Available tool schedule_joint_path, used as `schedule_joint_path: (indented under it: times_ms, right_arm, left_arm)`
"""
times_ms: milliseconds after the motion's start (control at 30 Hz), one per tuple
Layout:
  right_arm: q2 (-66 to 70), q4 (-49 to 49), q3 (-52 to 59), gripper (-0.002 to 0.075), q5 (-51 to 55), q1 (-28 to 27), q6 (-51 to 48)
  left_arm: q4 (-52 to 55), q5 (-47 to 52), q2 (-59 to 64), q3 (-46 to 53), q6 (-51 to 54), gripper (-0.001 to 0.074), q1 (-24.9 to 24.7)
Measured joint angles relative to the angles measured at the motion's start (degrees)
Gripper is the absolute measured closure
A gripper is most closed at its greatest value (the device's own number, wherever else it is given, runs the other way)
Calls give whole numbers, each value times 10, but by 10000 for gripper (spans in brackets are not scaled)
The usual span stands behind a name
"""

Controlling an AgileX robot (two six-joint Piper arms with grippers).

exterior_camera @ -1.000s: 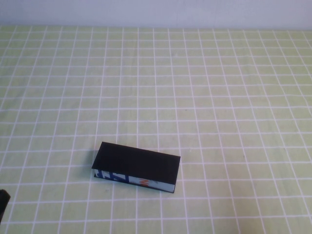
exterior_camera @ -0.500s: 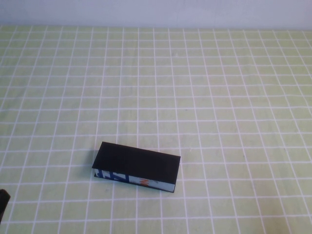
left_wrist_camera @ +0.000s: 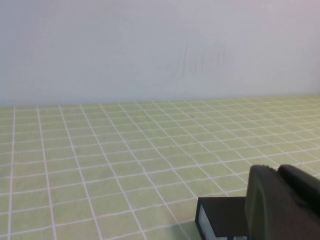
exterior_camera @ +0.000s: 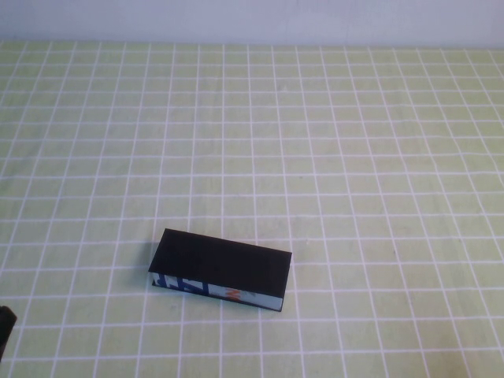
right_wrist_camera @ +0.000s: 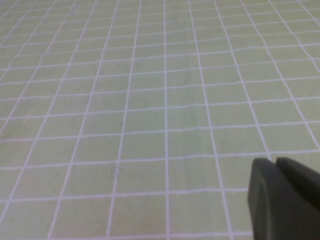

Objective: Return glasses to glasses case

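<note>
The glasses case (exterior_camera: 222,270) lies closed on the green checked cloth, front centre-left in the high view, black lid on top, its blue, white and orange side facing me. Its end also shows in the left wrist view (left_wrist_camera: 220,216). The glasses are not in view. My left gripper (left_wrist_camera: 280,202) is shut and empty, held back from the case at the table's front left; only a dark tip of it shows in the high view (exterior_camera: 4,327). My right gripper (right_wrist_camera: 280,197) is shut and empty over bare cloth, and is outside the high view.
The green cloth with white grid lines (exterior_camera: 331,157) covers the whole table. A pale wall (left_wrist_camera: 160,45) runs along the far edge.
</note>
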Motion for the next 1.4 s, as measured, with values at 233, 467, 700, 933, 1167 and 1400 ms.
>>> schedule_joint_path:
  times_ms: [233,467,700,933,1167,1400]
  right_arm:
    - [0,0,0,737,0,0,0]
    - [0,0,0,737,0,0,0]
    - [0,0,0,737,0,0,0]
    - [0,0,0,737,0,0,0]
    - [0,0,0,737,0,0,0]
    - [0,0,0,737,0,0,0]
  left_arm:
    - [0,0,0,0,0,737,0]
    - [0,0,0,0,0,737,0]
    - [0,0,0,0,0,737,0]
    - [207,-61,0,0,-151,737,23]
    - [473,-34,-1,0,-405,737,150]
    - [520,112,-3,0,-435,737,183]
